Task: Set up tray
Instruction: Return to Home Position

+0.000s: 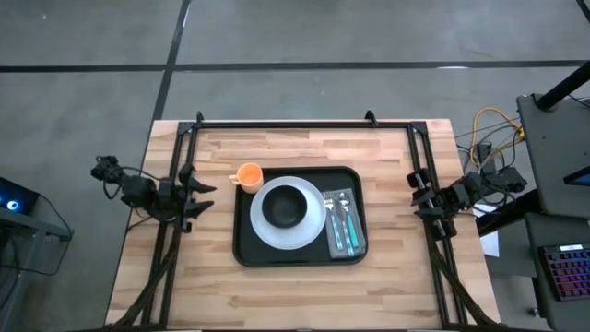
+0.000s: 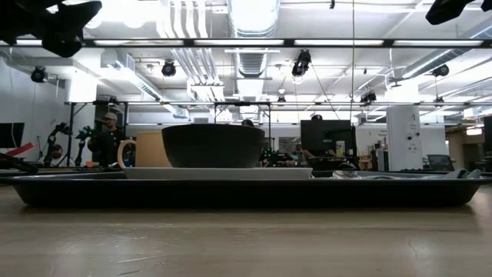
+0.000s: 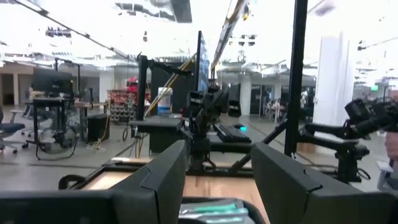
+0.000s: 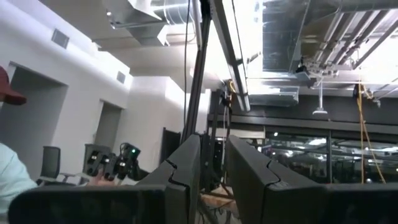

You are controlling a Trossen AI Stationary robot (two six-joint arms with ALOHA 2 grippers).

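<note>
The black tray (image 1: 247, 251) lies in the middle of the table. On it a white plate (image 1: 267, 235) carries a dark bowl (image 1: 286, 206), with a grey cloth holding cutlery (image 1: 343, 224) to their right. An orange cup (image 1: 248, 175) stands at the tray's far left corner. In the low view the bowl (image 2: 213, 145) and cup (image 2: 144, 149) rise above the tray's rim (image 2: 246, 191). My left gripper (image 1: 201, 197) is open and empty at the table's left edge, also seen in its wrist view (image 3: 217, 152). My right gripper (image 1: 417, 195) is at the right edge, narrowly open and empty (image 4: 212, 140).
A dark frame rail (image 1: 295, 123) runs along the table's far edge, with struts down both sides. Bare wood lies on every side of the tray. A person with a red cap and light sleeve (image 4: 12, 180) shows beyond the table in the right wrist view.
</note>
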